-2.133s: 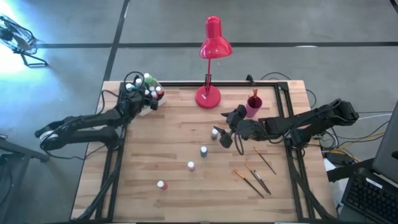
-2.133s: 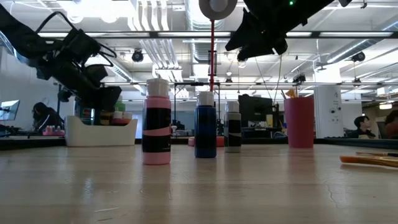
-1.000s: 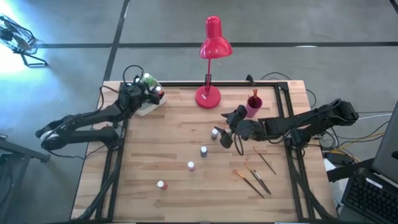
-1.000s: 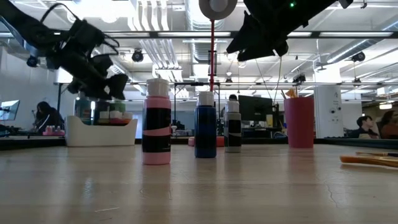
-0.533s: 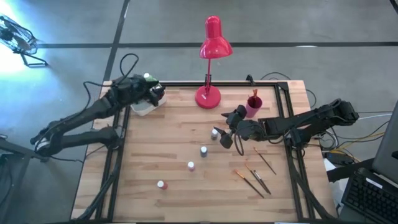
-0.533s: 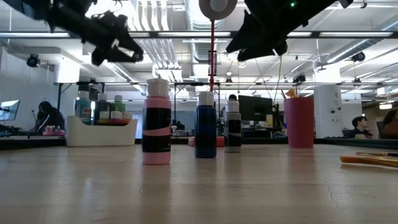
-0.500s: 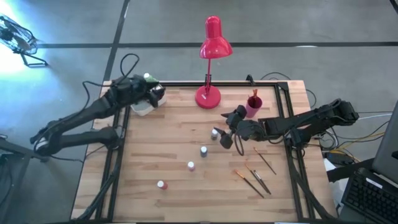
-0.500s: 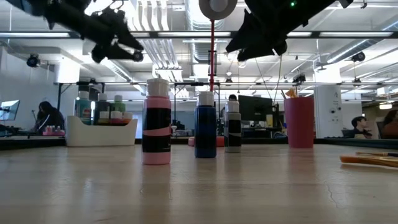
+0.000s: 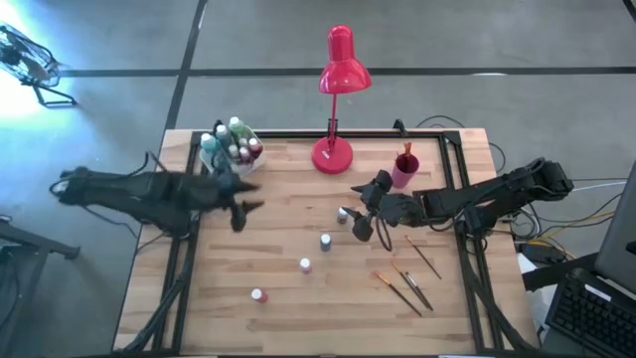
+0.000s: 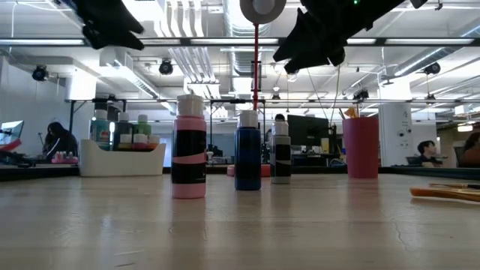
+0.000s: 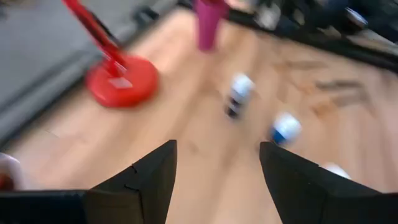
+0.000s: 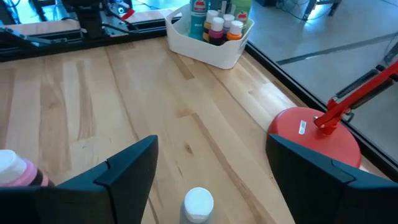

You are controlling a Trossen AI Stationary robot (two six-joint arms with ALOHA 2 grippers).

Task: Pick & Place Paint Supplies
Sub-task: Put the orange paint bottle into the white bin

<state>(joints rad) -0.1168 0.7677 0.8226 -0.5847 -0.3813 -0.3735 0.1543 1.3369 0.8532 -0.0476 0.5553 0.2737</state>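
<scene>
Judging from the high view, the step in hand is fetching another loose bottle, and it goes best if the left gripper (image 9: 241, 207) comes down square over one cap with its fingers released wide before closing, clear of neighbours. Four bottles stand on the wooden surface (image 9: 278, 249): a black bottle (image 9: 344, 213), a blue bottle (image 9: 325, 241), a pale one (image 9: 305, 265) and a pink bottle (image 9: 257, 295); the white bin (image 9: 231, 149) at the far left corner already holds several, and the paintbrushes (image 9: 405, 286) lie near the right edge in front of a pink cup (image 9: 405, 167) and well away from the red lamp (image 9: 338, 99). The left arm stretches high from the left edge, and the right gripper (image 9: 362, 225) hangs just beside the black bottle. Seen from the low view, both grippers hang above the bottles, holding nothing. Left wrist view: its fingers (image 11: 137, 183) stand apart and empty (the picture is smeared), aimed toward the bottles. Right wrist view: its fingers (image 12: 124, 171) are spread, empty, over a white cap (image 12: 199, 203).
</scene>
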